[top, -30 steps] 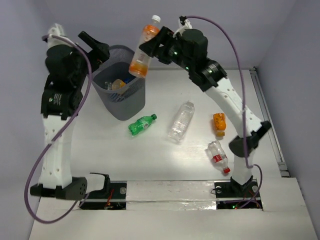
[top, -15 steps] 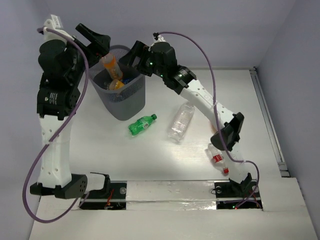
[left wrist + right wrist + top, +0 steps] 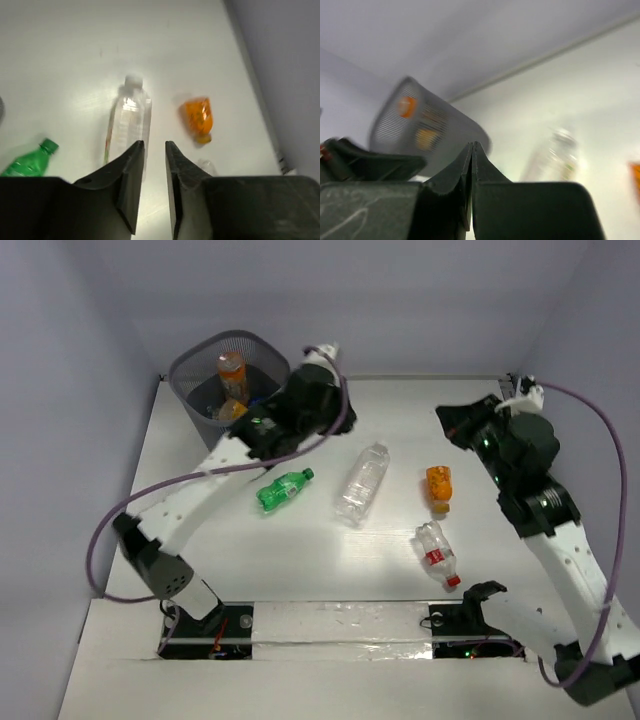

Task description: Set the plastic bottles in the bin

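**binwatcher:** So where are we at? The left gripper has its fingers nearly together, just a thin slit with nothing in it. The right gripper is pressed fully closed and also empty.

**yam_fan:** Partway, I'd say. Straight past the left fingertips lies the clear bottle, cap pointing away. The green bottle is off to their left and the short orange bottle is ahead to the right. Further out there's a crushed red-label bottle too. So four are still on the table, none touching either gripper.

**binwatcher:** And the bin?

**yam_fan:** It's beyond the right fingertips, off to the left, well apart. An upright orange bottle pokes up inside with more orange below it. Can't count the rest.

**binwatcher:** What changed from a second ago?

**yam_fan:** Back then the right gripper held that orange bottle over the bin, and half a second ago it was dropping in. Now the right arm has swung off to its own side. The left arm, which was parked up beside the bin, has reached over toward the clear bottle. The four on the table haven't budged.
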